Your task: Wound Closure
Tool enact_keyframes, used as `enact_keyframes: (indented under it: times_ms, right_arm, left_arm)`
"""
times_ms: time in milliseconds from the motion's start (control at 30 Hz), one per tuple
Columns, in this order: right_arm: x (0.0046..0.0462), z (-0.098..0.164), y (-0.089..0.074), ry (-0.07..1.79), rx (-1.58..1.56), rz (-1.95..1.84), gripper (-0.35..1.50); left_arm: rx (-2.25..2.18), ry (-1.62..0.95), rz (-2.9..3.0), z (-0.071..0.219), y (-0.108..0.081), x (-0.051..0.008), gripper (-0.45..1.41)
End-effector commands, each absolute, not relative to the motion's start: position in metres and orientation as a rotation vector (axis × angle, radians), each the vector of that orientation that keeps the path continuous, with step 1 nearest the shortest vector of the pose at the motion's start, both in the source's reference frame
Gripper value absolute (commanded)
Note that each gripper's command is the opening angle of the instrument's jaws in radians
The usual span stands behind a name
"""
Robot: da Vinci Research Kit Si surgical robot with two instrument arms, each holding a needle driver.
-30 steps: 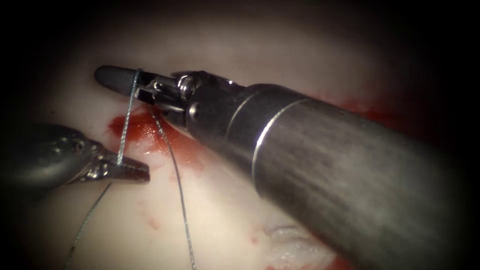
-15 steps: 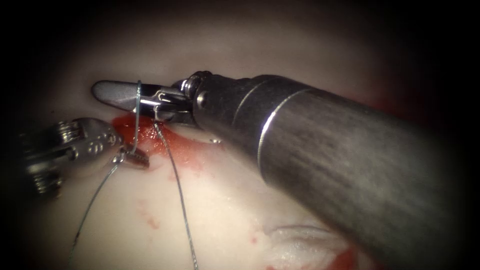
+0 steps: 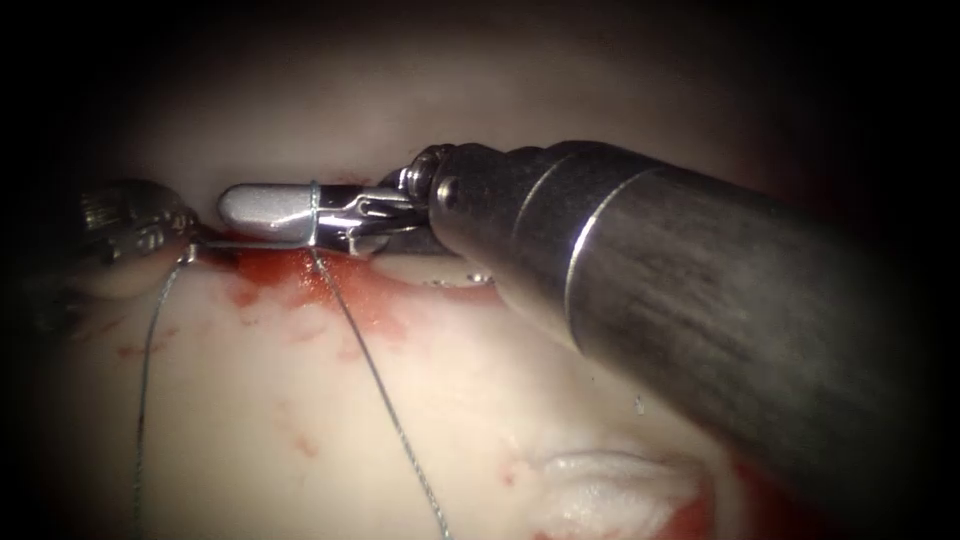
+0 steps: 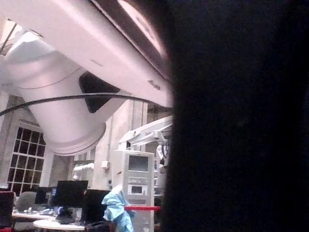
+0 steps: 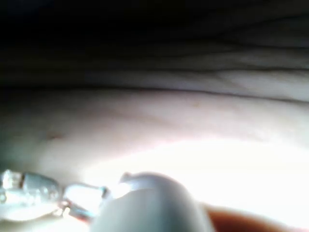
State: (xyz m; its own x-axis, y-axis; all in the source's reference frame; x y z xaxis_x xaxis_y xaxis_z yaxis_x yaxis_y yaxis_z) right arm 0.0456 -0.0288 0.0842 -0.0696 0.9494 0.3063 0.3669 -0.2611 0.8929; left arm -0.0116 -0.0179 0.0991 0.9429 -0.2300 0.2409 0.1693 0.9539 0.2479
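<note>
My right tool (image 3: pixel 240 205) comes in from the right on a thick shaft (image 3: pixel 700 300). Its jaws are shut and point left above the tissue (image 3: pixel 250 420). A turn of thread (image 3: pixel 314 212) is wrapped around those jaws. From the turn one strand (image 3: pixel 385 400) runs down over the tissue. My left tool (image 3: pixel 205 248) sits at the far left, just left of the right tool's tip. It is shut on the thread, and a second strand (image 3: pixel 145 380) hangs down from its jaws. Red fluid (image 3: pixel 300 275) lies under both tips. Pale tissue (image 5: pixel 193 121) shows in the right wrist view.
A pale raised ridge of tissue (image 3: pixel 610 475) with more red fluid (image 3: pixel 690 520) beside it lies below the right shaft. Small red spots (image 3: pixel 300 435) mark the tissue between the two strands.
The left tool has climbed up and to the left with the thread, ending close beside the right tool's tip. The right tool has shifted down and right, keeping the turn of thread round its jaws.
</note>
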Motion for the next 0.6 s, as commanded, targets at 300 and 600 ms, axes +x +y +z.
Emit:
enact_keyframes:
  times_ms: [300,600]
  right_arm:
    - [0.0465,0.0841,-0.0276,1.280,1.611,1.116,-0.35]
    - [0.0465,0.0843,-0.0264,1.203,1.337,0.968,-0.35]
  left_arm:
    - [0.043,-0.313,-0.233,0.0985,-0.0148,-0.0138,-0.45]
    - [0.058,-0.359,-0.183,0.0993,-0.0145,-0.0166,-0.45]
